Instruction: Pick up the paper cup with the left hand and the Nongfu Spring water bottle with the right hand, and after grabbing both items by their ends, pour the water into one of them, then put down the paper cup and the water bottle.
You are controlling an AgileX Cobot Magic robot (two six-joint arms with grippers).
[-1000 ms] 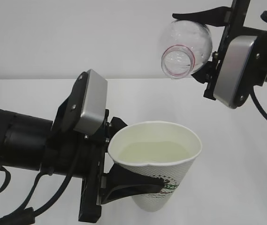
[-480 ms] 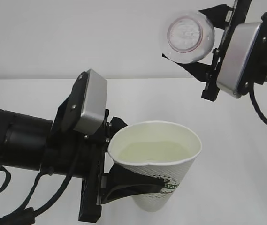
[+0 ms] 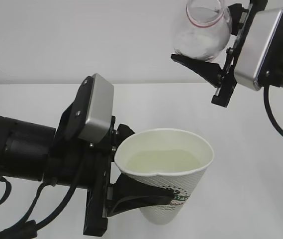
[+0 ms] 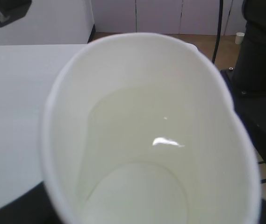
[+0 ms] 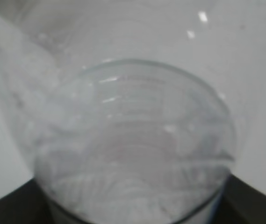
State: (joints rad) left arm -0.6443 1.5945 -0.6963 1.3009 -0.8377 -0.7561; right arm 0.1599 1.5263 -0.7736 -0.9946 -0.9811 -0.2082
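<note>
L gripper clamps paper cup w/ water; R gripper grips water bottle, mouth upward.

The exterior view sits low, near object height, looking across the tabletop toward a plain wall, close to both arms. The left wrist view looks at a slant into the cup from very near, with floor and cabinets beyond. The right wrist view presses against the bottle, which fills it. The exterior view shares the cup and the bottle with the wrist views.
</note>
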